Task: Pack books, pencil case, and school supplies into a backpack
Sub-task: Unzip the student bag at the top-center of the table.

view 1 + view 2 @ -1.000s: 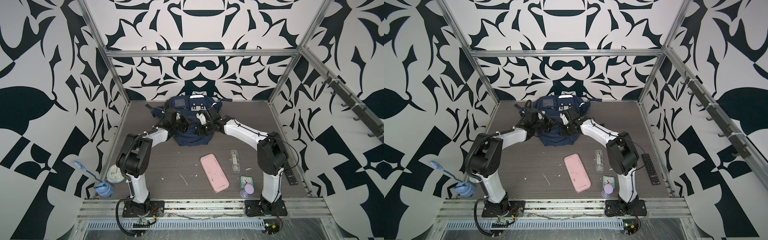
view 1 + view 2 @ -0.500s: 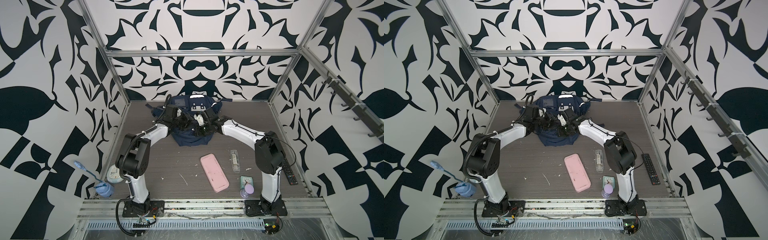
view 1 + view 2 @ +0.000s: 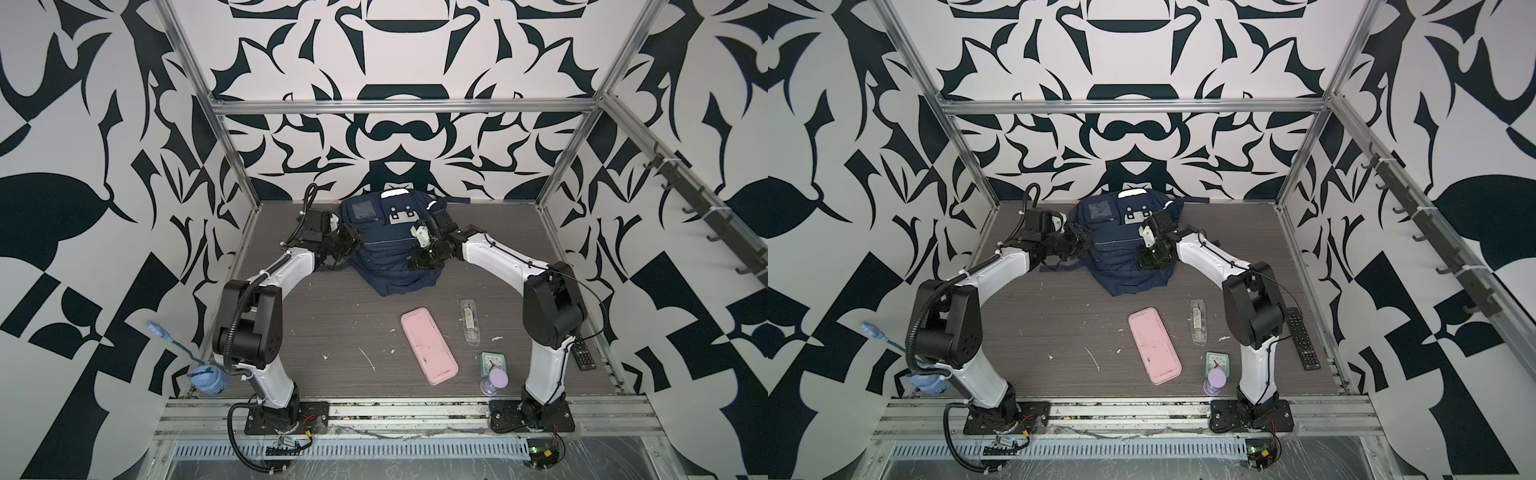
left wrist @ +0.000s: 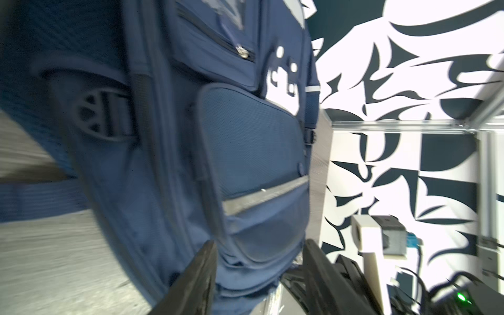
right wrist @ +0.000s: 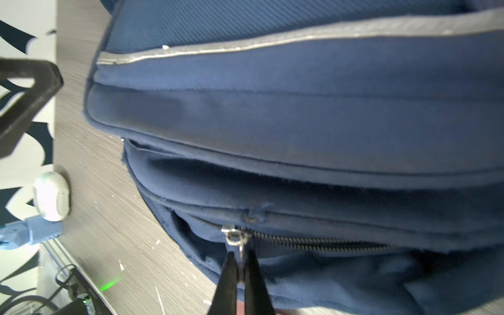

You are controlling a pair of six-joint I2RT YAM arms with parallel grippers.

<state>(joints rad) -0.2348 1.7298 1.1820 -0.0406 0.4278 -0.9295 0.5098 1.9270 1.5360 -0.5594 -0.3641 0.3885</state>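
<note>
1. Navy backpack (image 3: 390, 253) is lying at the back of the grey table (image 3: 332, 316), close to the patterned wall with its pockets facing up. Both arms are reaching in and flanking it.
2. At its near edge the right claw (image 5: 240, 272) is pinching the zip pull (image 5: 236, 240), jaws pressed together on the metal tab. Seen from the right wrist, the zip is gaping on one side of the slider and meshing on the other.
3. At the backpack's left side the left claw (image 4: 259, 272) is standing spread, with a corner of the front pocket sitting between its fingers (image 4: 199, 275). That view is blurring, so I cannot tell whether they are touching cloth.
4. Well apart from the backpack, the pink case (image 3: 429, 351) is lying flat and slanted on the table, between the two arm bases and nearer the right one.
5. Just beside the case on its right, not touching it, the clear packet (image 3: 470, 322) is lying near the right arm's elbow.
6. In front of the packet, a mint clock (image 3: 492, 363) and a purple hourglass thing (image 3: 494, 381) are sitting just beside each other, crowding the space between the case and the right arm's base.
7. Outside the right arm a black remote (image 3: 582, 355) is lying by the table's edge, and a pale-blue thing with a long stem (image 3: 208, 380) is sitting at the front-left corner.
</note>
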